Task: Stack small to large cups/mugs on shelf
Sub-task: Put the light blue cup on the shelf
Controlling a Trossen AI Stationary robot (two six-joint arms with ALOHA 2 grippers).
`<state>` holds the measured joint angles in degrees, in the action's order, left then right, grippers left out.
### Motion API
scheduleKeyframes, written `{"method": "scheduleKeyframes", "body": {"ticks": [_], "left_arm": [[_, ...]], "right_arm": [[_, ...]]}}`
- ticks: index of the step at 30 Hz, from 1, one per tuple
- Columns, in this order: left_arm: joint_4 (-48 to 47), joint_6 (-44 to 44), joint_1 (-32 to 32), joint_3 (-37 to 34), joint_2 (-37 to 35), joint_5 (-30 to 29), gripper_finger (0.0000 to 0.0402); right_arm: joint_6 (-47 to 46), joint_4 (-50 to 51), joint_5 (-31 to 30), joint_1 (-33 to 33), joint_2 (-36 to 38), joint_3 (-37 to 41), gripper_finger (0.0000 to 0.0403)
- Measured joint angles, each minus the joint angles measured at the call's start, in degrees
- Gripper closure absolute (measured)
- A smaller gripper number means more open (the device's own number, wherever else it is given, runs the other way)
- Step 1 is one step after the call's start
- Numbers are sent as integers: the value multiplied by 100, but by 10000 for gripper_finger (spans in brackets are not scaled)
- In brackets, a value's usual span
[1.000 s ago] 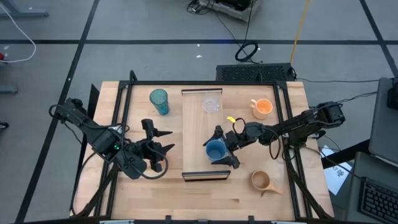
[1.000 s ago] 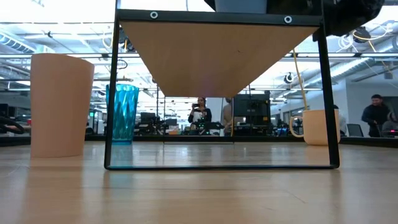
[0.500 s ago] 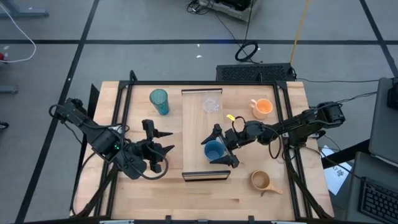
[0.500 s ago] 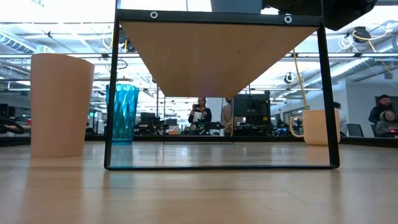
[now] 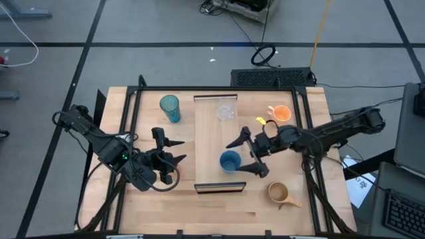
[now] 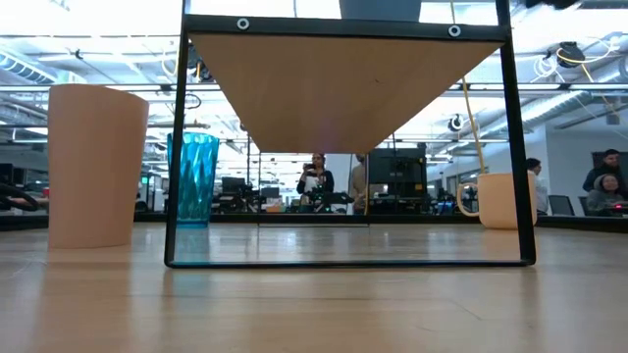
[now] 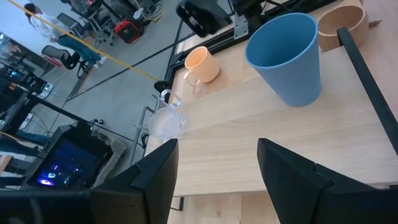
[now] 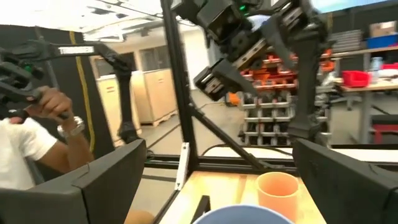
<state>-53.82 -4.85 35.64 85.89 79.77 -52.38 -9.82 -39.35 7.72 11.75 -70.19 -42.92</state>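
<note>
The blue cup (image 5: 230, 161) (image 7: 286, 56) stands upright on the shelf (image 5: 211, 139) near its near end. The clear glass cup (image 5: 226, 112) stands at the shelf's far end. My right gripper (image 5: 245, 157) (image 8: 217, 180) is open just right of the blue cup and touches nothing; the cup's rim (image 8: 242, 214) shows between its fingers. My left gripper (image 5: 174, 149) (image 7: 214, 171) waits open, left of the shelf. On the table stand the teal tumbler (image 5: 170, 107), the orange mug (image 5: 281, 114) and the tan mug (image 5: 279, 193). The small orange cup (image 8: 278, 186) (image 6: 98, 162) stands by the left arm.
The shelf stands on a thin black frame (image 6: 177, 147), with open space under it. A larger black frame (image 5: 133, 99) runs around the tabletop. People (image 8: 31, 149) (image 6: 316, 181) sit and stand in the room beyond the table.
My right gripper has drawn back from around the blue cup toward the table's right edge, and its fingers now stand clear of the cup. The blue cup has stayed upright on the shelf. The left arm has kept still.
</note>
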Motion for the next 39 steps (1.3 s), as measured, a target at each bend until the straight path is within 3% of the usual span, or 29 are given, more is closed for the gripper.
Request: {"method": "scheduleKeyframes", "body": {"ticks": [4, 8, 19, 23, 29, 35, 39], "left_arm": [[3, -21, 0, 0, 0, 0, 179], [4, -39, 0, 0, 0, 0, 179], [-20, -189, 0, -22, 0, -2, 179], [-12, -249, 0, -203, 4, -2, 179], [51, -485, 0, -493, 4, -12, 179], [145, -960, 4, -828, 4, -50, 179], [140, -1233, 5, -1098, 4, -107, 179]], "right_arm": [[0, 482, -412, 155, 383, 0, 5], [26, 1363, -1203, 409, 789, -152, 10], [-71, 5013, -2979, 1066, 798, -2176, 25], [-158, 6070, -3345, 1172, 670, -2878, 26], [-474, 6884, -3595, 1200, 485, -3517, 26], [-833, 7501, -4315, 1200, 378, -3567, 26], [-1268, 7844, -4373, 1200, 382, -3567, 26]]}}
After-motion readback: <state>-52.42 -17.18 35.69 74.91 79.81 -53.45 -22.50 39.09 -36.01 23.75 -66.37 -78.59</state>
